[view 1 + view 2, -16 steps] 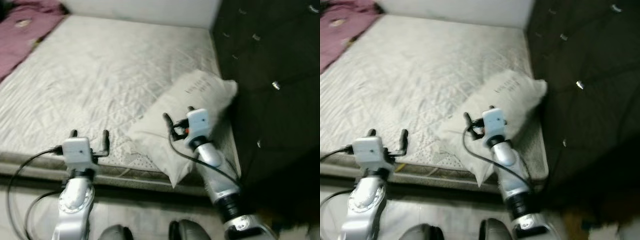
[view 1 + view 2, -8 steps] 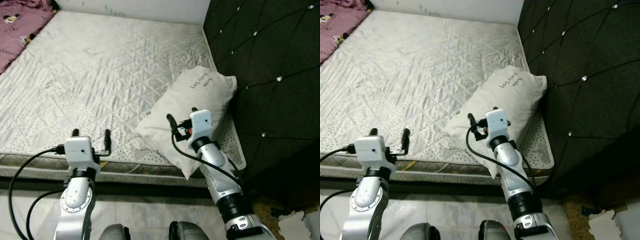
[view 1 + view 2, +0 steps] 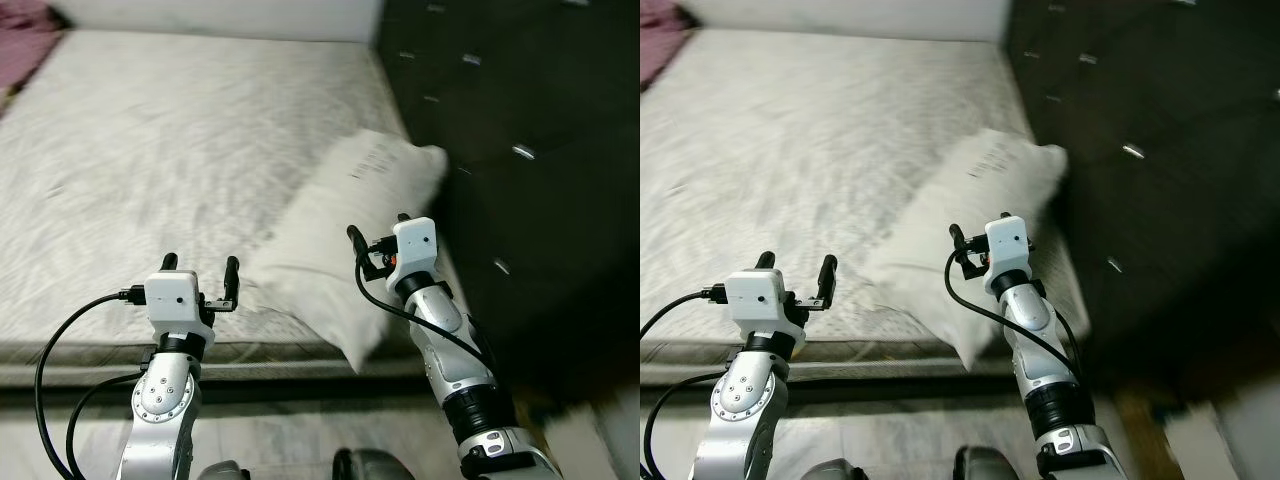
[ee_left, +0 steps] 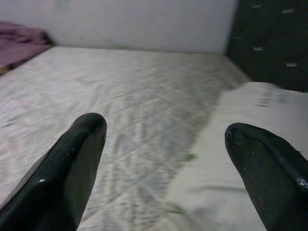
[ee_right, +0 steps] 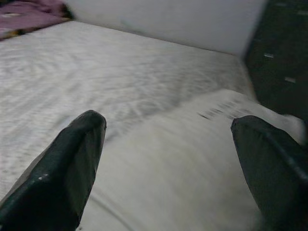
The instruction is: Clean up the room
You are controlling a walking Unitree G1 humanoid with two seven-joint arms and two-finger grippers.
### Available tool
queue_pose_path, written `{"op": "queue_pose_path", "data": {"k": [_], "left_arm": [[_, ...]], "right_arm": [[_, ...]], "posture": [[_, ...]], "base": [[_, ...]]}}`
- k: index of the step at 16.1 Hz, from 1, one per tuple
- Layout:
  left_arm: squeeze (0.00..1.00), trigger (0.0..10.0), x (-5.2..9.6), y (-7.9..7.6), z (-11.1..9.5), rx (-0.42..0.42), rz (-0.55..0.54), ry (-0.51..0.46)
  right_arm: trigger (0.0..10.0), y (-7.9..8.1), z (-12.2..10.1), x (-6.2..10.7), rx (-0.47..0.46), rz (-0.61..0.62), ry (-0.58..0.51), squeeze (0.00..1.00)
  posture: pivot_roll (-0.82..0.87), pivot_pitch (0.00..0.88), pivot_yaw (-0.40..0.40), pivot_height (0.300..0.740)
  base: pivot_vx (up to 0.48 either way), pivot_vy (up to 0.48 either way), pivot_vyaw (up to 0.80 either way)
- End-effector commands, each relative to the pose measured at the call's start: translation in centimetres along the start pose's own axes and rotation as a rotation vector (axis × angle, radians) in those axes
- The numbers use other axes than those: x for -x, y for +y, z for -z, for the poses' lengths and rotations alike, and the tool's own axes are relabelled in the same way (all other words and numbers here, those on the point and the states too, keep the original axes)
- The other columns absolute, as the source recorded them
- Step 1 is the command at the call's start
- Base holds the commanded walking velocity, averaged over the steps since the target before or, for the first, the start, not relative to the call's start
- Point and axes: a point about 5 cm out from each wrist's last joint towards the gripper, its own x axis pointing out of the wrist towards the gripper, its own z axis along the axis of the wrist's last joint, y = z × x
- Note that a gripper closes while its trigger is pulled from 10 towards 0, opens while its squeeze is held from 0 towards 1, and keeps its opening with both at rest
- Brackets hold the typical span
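Observation:
A white pillow (image 3: pixel 345 215) with dark writing lies at an angle on the bare quilted mattress (image 3: pixel 150 150), against the dark tufted headboard (image 3: pixel 500 130). My right gripper (image 3: pixel 377 226) hovers open over the pillow's near half, its fingers (image 5: pixel 72 163) wide apart with nothing between them. Beside the pillow's near corner, my left gripper (image 3: pixel 200 266) stands open above the mattress's front edge; its fingers (image 4: pixel 67 163) hold nothing. The picture is blurred.
A purple blanket (image 4: pixel 19 41) lies at the far left corner of the mattress. A pale wall (image 3: pixel 220 15) runs behind the bed. The floor (image 3: pixel 300 440) lies below the mattress's front edge.
The whole view has shifted leftward and blurred, so the camera has moved. Both grippers stay open; the left one now sits closer to the pillow's corner.

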Motion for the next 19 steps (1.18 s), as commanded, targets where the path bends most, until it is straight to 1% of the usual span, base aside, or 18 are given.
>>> {"op": "queue_pose_path", "data": {"k": [1,5,6,7,9,10,11,13,15,17,18,19], "left_arm": [[0.00,10.0,0.2,0.4,-0.1,-0.007,-0.013,-0.002],[0.00,10.0,0.2,0.4,0.0,-0.010,-0.020,0.005],[0.00,10.0,0.1,0.5,0.1,-0.014,-0.024,0.003],[0.00,10.0,0.1,0.6,0.3,-0.049,-0.050,0.026],[0.00,10.0,0.0,1.2,0.8,-0.120,-0.148,0.092],[0.00,10.0,0.0,1.1,0.7,-0.041,-0.106,0.066],[0.00,10.0,0.2,1.3,0.3,-0.015,-0.073,0.025],[0.00,10.0,0.3,1.4,0.2,-0.015,-0.077,0.018],[0.00,10.0,0.3,1.3,-0.1,-0.042,-0.079,0.011],[0.00,10.0,0.6,1.2,-0.1,-0.021,-0.079,0.024],[0.00,10.0,0.9,1.3,0.1,-0.014,-0.099,0.054],[0.00,10.0,1.0,1.2,0.1,0.006,-0.080,0.051]], "right_arm": [[10.0,0.4,-0.1,-0.2,0.000,-0.011,-0.007,0.00],[10.0,0.4,-0.1,-0.2,0.003,-0.012,-0.010,0.00],[10.0,0.4,-0.1,-0.2,0.004,-0.012,-0.010,0.00],[10.0,0.4,-0.1,-0.2,0.006,-0.011,-0.010,0.00],[10.0,0.3,-0.1,-0.2,0.006,-0.008,-0.009,0.00],[10.0,0.3,-0.1,-0.2,0.006,-0.007,-0.009,0.00],[10.0,0.2,-0.1,-0.2,0.006,-0.006,-0.009,0.00],[10.0,0.2,-0.1,-0.2,0.007,-0.005,-0.008,0.00],[10.0,0.2,-0.1,-0.2,0.006,-0.007,0.000,0.00],[10.0,0.2,-0.1,-0.1,0.006,-0.005,0.004,0.00],[10.0,0.3,0.1,0.0,0.001,0.000,0.011,0.00],[10.0,0.3,0.2,0.1,-0.002,0.003,0.014,0.00]], "posture": [[-0.02,0.096,-0.032,0.740],[-0.02,0.094,-0.032,0.740],[-0.02,0.091,-0.033,0.740],[-0.02,0.090,-0.032,0.740],[-0.02,0.093,-0.031,0.740],[-0.02,0.093,-0.031,0.740],[-0.02,0.103,-0.033,0.740],[-0.01,0.110,-0.038,0.740],[-0.01,0.127,-0.040,0.740],[0.00,0.137,-0.031,0.740],[0.00,0.136,-0.025,0.740],[0.00,0.134,-0.022,0.740]], "base": [[0.341,0.000,0.00],[0.323,0.000,0.00],[0.000,0.000,0.00],[0.000,0.000,0.00],[0.000,0.000,0.00],[0.000,0.000,0.00],[0.000,0.000,0.00],[0.000,0.000,0.00],[0.000,0.000,-0.77],[0.000,0.000,-0.80],[0.000,0.000,-0.80],[0.000,0.000,-0.80]]}}
